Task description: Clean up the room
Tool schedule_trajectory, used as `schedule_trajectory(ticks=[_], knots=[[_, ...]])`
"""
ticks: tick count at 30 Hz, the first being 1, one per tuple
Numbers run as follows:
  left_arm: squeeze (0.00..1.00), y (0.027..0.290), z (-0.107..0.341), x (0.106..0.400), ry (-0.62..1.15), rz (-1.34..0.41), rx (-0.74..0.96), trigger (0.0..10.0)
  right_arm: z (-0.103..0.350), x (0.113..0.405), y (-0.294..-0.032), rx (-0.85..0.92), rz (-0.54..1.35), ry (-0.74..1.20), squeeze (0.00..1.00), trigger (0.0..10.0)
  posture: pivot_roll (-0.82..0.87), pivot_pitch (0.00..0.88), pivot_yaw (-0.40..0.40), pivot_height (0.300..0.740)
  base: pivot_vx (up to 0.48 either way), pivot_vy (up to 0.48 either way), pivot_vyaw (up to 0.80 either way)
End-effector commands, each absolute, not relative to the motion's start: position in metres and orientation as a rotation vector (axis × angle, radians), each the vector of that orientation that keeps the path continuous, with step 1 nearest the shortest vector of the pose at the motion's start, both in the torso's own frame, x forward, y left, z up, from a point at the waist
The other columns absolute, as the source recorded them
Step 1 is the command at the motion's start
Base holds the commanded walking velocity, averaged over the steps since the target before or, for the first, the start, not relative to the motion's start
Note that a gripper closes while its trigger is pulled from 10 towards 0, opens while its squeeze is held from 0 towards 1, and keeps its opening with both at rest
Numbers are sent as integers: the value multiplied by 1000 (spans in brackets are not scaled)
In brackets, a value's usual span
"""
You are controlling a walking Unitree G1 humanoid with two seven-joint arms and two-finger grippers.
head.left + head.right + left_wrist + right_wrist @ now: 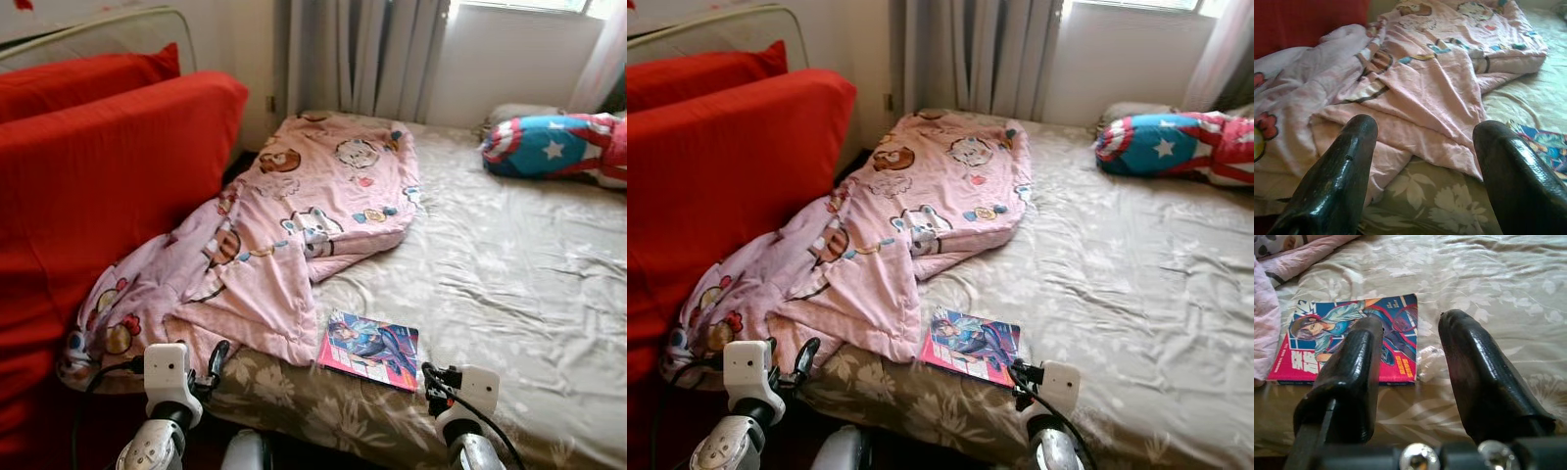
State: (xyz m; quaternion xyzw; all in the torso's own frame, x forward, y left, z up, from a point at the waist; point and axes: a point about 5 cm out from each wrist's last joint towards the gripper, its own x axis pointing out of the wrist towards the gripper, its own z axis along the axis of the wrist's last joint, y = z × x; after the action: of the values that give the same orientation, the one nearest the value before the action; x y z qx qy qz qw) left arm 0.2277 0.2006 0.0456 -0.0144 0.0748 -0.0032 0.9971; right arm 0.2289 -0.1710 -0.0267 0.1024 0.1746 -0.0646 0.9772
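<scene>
A comic book (369, 351) is lying flat on the beige floral bedsheet (509, 284) near the bed's front edge, its corner just beside the hem of a rumpled pink cartoon blanket (284, 235). The right gripper (1410, 352) is being held well above the sheet, fingers (1476, 372) spread apart, nothing between them, the book partly under the gap. The left gripper (1422, 142) is being held over the blanket's edge, fingers (1339, 171) parted and empty. A red sofa (98, 196) is sitting against the bed's left side. A star-patterned cushion (549, 145) is lying at the far right.
</scene>
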Motion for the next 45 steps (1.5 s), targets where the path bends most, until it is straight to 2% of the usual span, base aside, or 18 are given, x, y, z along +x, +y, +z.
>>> schedule_trajectory(ticks=[1, 8, 17, 25, 38, 45], knots=[[0, 198, 48, 230, 144, -19, -39, 10000, -25, 230, -172, 206, -132, 340, 0, 10000, 69, 0, -29, 611, 0, 0, 0], [0, 197, 48, 230, 146, -21, -38, 10000, -25, 231, -173, 196, -120, 338, 0, 10000, 70, 0, -29, 611, 0, 0, 0], [0, 196, 48, 231, 144, -27, -37, 10000, -24, 231, -165, 184, -66, 325, 0, 10000, 72, 0, -29, 611, 275, 0, 463], [0, 196, 48, 232, 143, -31, -37, 10000, -24, 232, -165, 194, -70, 332, 0, 10000, 74, 0, -27, 611, 281, 0, 0], [0, 194, 48, 232, 142, -41, -38, 10000, -23, 234, -173, 209, -146, 326, 0, 10000, 72, 0, -20, 611, 283, 0, 0], [0, 195, 50, 232, 139, -36, -32, 10000, -21, 242, -181, 171, -164, 345, 0, 10000, 73, 0, -14, 611, 0, 0, 0]])
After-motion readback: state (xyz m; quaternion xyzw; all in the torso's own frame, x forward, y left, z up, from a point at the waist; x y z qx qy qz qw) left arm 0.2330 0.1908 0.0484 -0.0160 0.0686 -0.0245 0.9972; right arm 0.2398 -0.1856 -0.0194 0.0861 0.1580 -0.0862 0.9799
